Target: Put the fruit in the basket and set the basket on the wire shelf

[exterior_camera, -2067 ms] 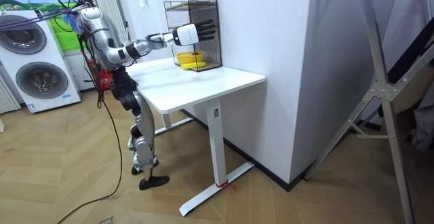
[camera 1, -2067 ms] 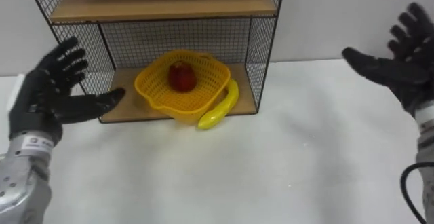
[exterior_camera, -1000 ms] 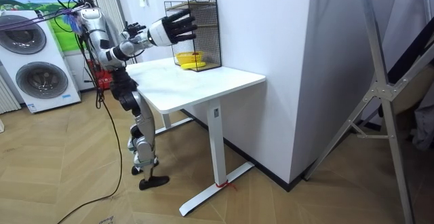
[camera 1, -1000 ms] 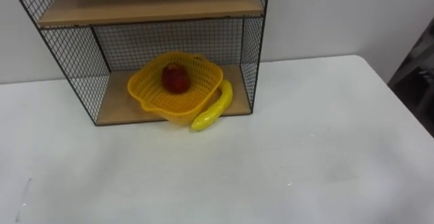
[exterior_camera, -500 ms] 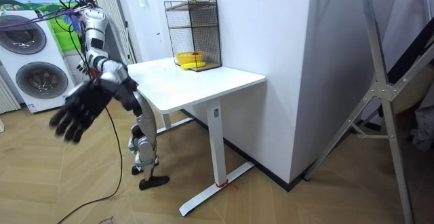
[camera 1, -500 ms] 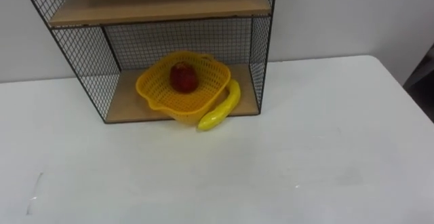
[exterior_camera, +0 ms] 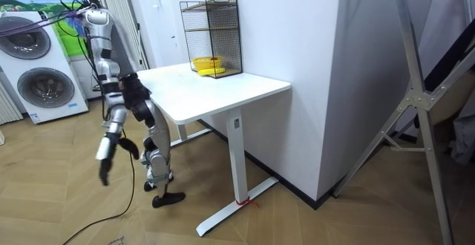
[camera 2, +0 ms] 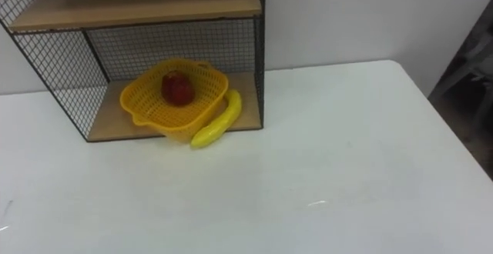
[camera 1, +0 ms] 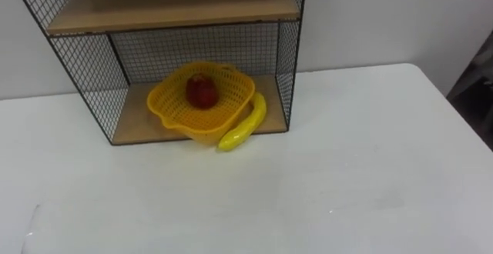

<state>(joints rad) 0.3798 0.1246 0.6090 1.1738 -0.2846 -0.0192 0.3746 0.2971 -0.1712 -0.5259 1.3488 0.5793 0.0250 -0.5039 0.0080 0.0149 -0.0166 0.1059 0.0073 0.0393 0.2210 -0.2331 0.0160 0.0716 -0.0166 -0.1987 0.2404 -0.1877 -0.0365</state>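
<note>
Left eye view: the banana [camera 1: 243, 123] is seen outside the basket [camera 1: 185, 119], touching its right side on the shelf's [camera 1: 85, 73] bottom board, long axis slanted front-left to back-right. The right hand [exterior_camera: 103, 163] is hung by the hip, well apart; its grip cannot be told.

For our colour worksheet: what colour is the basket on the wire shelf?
The basket is yellow, clearest in the left eye view.

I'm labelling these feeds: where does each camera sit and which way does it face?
Left eye view: on the robot's head, looking down at the basket in the wire shelf.
Right eye view: beside it, same scene, the banana included.
Room view: across the floor, facing the table and the whole robot, right hand hanging.
Shared: wire shelf and basket.
</note>
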